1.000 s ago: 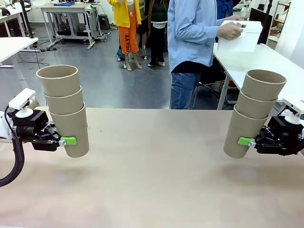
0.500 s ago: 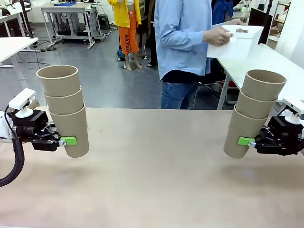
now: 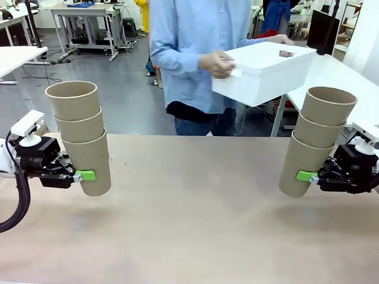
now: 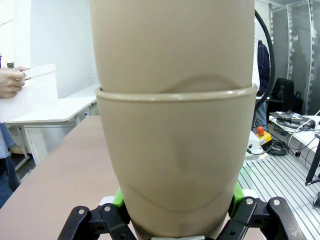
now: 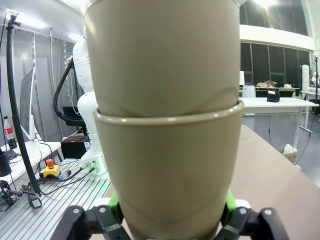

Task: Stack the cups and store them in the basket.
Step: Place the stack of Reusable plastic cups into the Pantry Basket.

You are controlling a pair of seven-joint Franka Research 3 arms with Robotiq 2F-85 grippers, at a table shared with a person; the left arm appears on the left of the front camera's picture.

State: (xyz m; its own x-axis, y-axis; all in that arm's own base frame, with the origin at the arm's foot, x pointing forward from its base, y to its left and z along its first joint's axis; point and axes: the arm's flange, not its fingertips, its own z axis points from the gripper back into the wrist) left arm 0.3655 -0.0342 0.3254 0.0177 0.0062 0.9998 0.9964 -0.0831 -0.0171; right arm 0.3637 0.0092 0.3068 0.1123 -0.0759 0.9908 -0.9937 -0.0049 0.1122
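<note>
Cups (image 3: 80, 136): two nested stacks of three

Left stack (image 3: 79, 133) was clamped at its bottom cup by the closed left gripper (image 3: 83, 176), above the table's (image 3: 195, 213) left end. Right stack (image 3: 317, 139), leaning, was gripped likewise by the right gripper (image 3: 305, 176) at the table's right end. Basket (image 3: 266, 71) was carried by a person (image 3: 189, 53) beyond the table's far edge. Risk judged: upper cups, merely nested, could be shaken loose by an abrupt swing.

A person (image 3: 183, 59) in a light blue shirt stood at the far edge of the tan table (image 3: 195, 225). A white desk (image 3: 15, 58) stood far left on the grey floor (image 3: 130, 89); a dark monitor (image 3: 323, 32) sat far right
</note>
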